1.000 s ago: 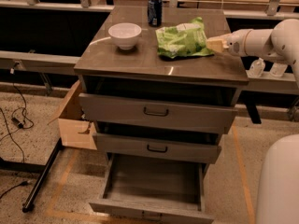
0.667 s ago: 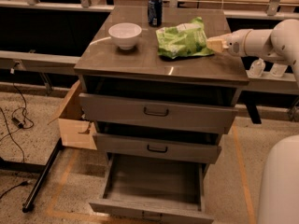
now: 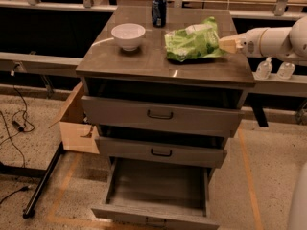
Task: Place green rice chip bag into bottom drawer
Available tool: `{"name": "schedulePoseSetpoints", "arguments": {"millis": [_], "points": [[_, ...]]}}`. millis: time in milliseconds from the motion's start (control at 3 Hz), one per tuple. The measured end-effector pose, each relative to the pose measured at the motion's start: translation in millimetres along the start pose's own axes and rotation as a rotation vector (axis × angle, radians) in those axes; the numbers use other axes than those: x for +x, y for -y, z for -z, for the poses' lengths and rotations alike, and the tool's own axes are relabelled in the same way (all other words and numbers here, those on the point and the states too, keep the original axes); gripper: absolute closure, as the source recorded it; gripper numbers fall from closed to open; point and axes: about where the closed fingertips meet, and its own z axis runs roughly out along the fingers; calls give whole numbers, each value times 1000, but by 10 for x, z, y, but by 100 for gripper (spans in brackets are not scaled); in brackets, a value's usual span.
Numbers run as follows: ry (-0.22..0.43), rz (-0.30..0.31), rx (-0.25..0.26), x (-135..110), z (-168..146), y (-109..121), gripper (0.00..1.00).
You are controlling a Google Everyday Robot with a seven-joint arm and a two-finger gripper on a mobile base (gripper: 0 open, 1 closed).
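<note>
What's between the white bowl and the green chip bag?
Only bare cabinet top, seen in the camera view; the can stands behind that stretch. The gripper sits at the right edge of the green rice chip bag.

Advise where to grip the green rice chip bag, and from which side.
Take the green rice chip bag by its right edge, from the right, where the end effector is. It lies flat and puffy; that edge looks thinnest, clear of the white bowl and can.
</note>
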Motion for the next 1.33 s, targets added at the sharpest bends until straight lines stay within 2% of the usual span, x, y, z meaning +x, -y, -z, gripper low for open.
{"name": "schedulePoseSetpoints", "arguments": {"millis": [333, 667, 1000, 1333], "points": [[-32, -4, -10, 32, 272, -233, 100], [-72, -36, -35, 151, 531, -538, 100], [-94, -44, -36, 202, 642, -726, 82], [-107, -54, -18, 237, 649, -840, 58]]}}
